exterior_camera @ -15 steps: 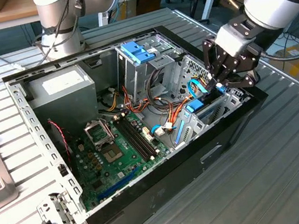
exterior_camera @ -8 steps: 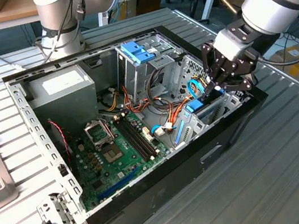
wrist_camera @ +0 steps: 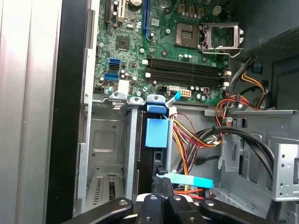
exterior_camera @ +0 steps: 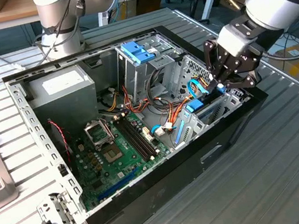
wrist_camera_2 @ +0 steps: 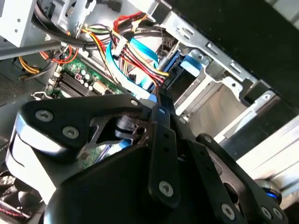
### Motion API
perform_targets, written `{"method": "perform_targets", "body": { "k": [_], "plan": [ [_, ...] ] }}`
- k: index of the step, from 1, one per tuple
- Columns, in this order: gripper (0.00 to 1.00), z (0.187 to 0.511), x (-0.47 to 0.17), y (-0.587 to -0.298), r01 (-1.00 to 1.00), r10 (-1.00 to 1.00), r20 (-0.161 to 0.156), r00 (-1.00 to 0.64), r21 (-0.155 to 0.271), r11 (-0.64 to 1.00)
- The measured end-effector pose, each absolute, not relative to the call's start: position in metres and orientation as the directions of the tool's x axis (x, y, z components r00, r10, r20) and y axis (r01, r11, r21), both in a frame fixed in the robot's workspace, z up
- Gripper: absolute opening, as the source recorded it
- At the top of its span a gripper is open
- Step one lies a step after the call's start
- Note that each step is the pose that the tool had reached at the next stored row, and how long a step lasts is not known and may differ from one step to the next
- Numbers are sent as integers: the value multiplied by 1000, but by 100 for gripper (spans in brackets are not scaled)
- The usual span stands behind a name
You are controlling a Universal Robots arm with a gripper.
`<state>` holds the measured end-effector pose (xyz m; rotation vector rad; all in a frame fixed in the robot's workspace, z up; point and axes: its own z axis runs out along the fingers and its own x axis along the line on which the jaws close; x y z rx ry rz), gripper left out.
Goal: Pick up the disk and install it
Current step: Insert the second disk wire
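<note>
The black pincer hangs over the open grey computer case on the ribbed metal counter, fingers drawn together above the light-blue framed disk, which stands on edge in its metal bay beside the green motherboard
</note>
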<state>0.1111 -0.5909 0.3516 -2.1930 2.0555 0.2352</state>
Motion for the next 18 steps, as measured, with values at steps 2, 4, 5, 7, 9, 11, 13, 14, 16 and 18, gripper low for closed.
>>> {"method": "perform_targets", "body": {
  "k": [2,4,5,7,9,11,13,14,16,18],
  "plan": [
    [11,354,114,-591,-998,-978,-199,62,14,-66],
    [11,357,122,-591,-998,-978,-199,62,16,-66],
    [11,358,124,-591,-998,-978,-199,62,16,-66],
    [11,360,130,-591,-998,-978,-199,61,17,-66],
    [11,361,139,-591,-998,-978,-200,61,20,-66],
    [11,363,144,-591,-998,-978,-200,61,21,-66],
    [11,365,145,-591,-998,-978,-200,60,21,-66],
    [11,367,146,-591,-998,-978,-200,61,21,-66],
    [11,369,148,-591,-998,-978,-200,61,21,-66],
    [11,369,148,-591,-998,-978,-200,60,21,-66]
  ]
}}
